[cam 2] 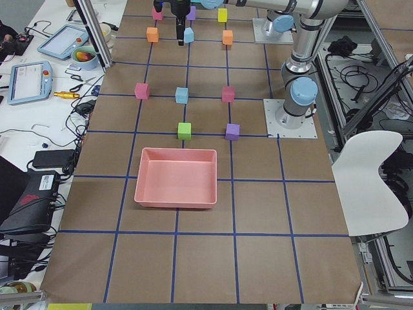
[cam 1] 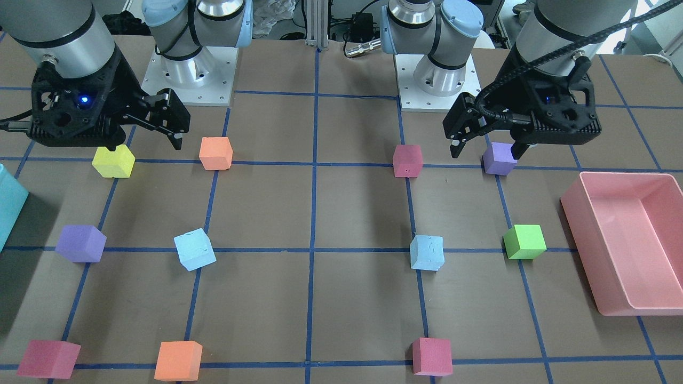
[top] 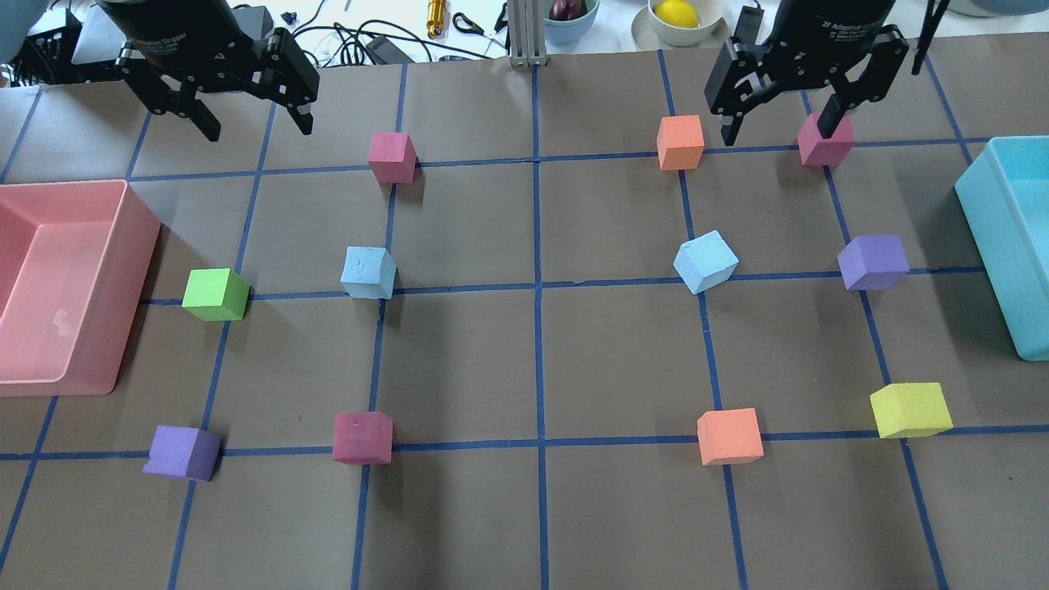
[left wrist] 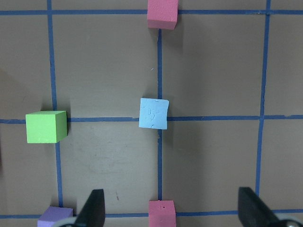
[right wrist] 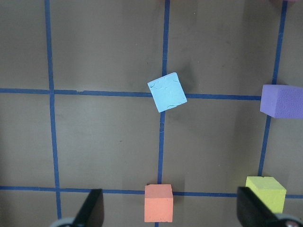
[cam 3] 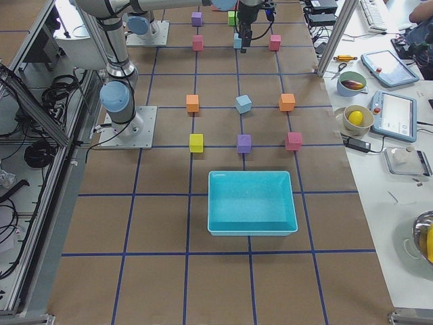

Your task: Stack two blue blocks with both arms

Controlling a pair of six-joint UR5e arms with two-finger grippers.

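Note:
Two pale blue blocks lie apart on the brown table. One (top: 369,273) is on my left side and sits square to the grid lines (left wrist: 154,113). The other (top: 706,260) is on my right side and is turned at an angle (right wrist: 166,91). My left gripper (top: 259,129) is open and empty, held high over the far part of the table, away from its block. My right gripper (top: 777,129) is also open and empty, high over the far side. Both blocks also show in the front view, the left-side one (cam 1: 427,252) and the right-side one (cam 1: 195,249).
A pink bin (top: 139,229) stands at the left edge and a turquoise bin (top: 987,238) at the right edge. Green (top: 215,294), purple (top: 873,262), magenta (top: 392,156), orange (top: 729,436) and yellow (top: 910,410) cubes are spread over the grid around the blue blocks.

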